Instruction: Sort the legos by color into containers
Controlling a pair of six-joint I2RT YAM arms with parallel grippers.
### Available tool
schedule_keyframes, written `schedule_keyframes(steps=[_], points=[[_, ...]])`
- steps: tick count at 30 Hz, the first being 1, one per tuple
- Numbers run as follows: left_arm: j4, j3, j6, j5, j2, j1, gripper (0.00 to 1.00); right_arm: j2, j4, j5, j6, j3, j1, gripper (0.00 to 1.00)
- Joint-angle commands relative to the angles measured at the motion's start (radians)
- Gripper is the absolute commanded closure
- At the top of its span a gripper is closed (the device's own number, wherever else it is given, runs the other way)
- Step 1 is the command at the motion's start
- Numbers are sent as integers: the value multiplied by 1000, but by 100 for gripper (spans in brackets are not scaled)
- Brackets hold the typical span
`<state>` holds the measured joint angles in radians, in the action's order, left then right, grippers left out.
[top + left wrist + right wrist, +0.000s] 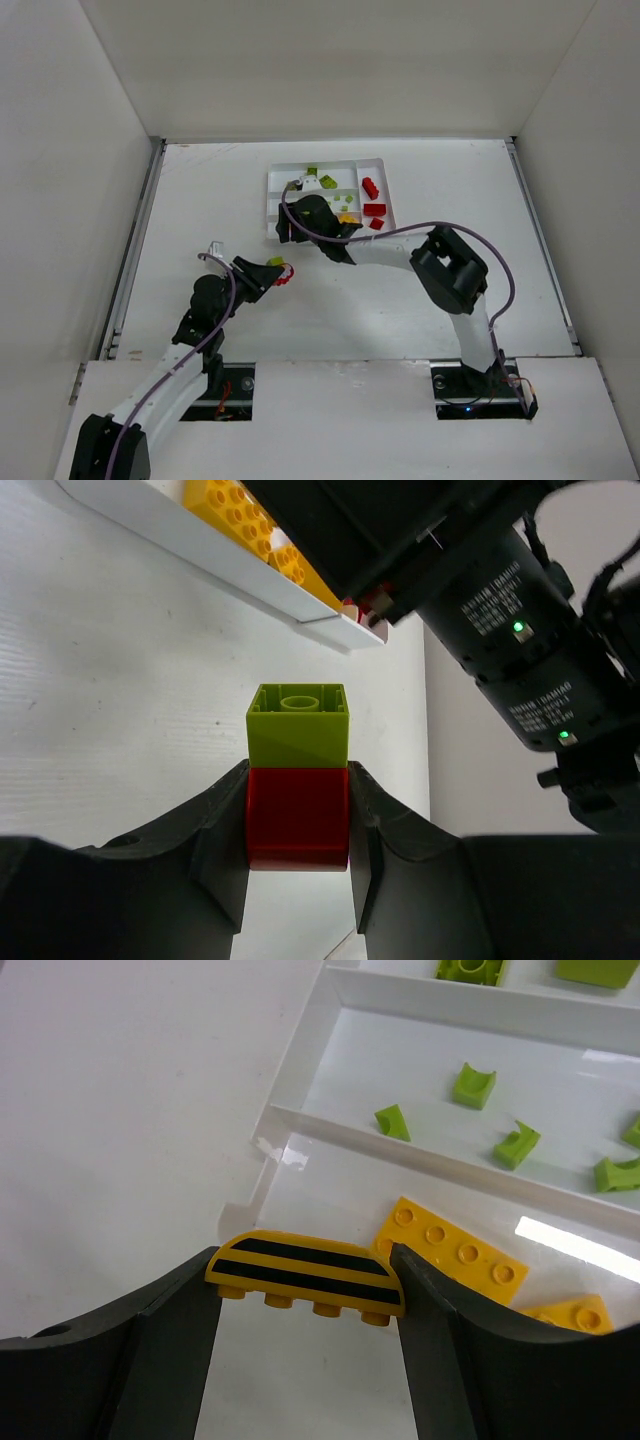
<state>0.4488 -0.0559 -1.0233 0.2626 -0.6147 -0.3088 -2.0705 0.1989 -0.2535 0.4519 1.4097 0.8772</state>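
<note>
My left gripper [275, 270] is shut on a red brick [298, 817] with a lime green brick [298, 725] stacked on its far end, low over the table and just in front of the white tray's near left corner. My right gripper [300, 215] is over the tray's near slot [300, 1195], shut on a yellow half-round plate with black stripes [305, 1278]. Yellow plates [455, 1250] lie in that slot. Small green pieces [474, 1085] lie in the middle slot. More green bricks [320, 180] are in the far slot, and red bricks [372, 188] in the right crosswise slot.
In the left wrist view the tray's rim [200, 542] with yellow bricks [235, 510] is just ahead. The right arm's black wrist [520, 630] hangs close on the right. White walls enclose the table [200, 200].
</note>
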Motion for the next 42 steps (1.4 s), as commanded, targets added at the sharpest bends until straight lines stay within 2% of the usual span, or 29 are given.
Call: schedule_keyframes(steps=[1,5,9,15,20,23,26,29,32,35,42], points=[[68,25,-3,21,12,-22,76,-28,-19,-10,-16,95,4,48],[83,22,8,23,1,-52,75,-62,-26,-16,-18,138,1,41],[116,21,19,23,-26,-86,75,-63,-24,-15,-16,132,-5,26],[160,24,20,20,-69,-103,75,-17,-1,-3,-5,83,-19,17],[163,25,23,20,-74,-97,75,55,14,10,1,20,-31,17],[165,27,23,18,-66,-94,74,203,51,42,36,-118,-48,26],[204,28,22,24,-80,-101,74,379,164,161,120,-317,-82,40],[267,22,12,41,-105,-127,74,506,380,379,241,-526,-141,42],[323,5,-3,66,-123,-157,74,523,606,606,358,-641,-186,31],[358,-15,-20,99,-125,-189,74,489,805,730,459,-696,-194,15],[435,-24,-73,136,-36,-263,74,487,976,836,531,-718,-175,10]])
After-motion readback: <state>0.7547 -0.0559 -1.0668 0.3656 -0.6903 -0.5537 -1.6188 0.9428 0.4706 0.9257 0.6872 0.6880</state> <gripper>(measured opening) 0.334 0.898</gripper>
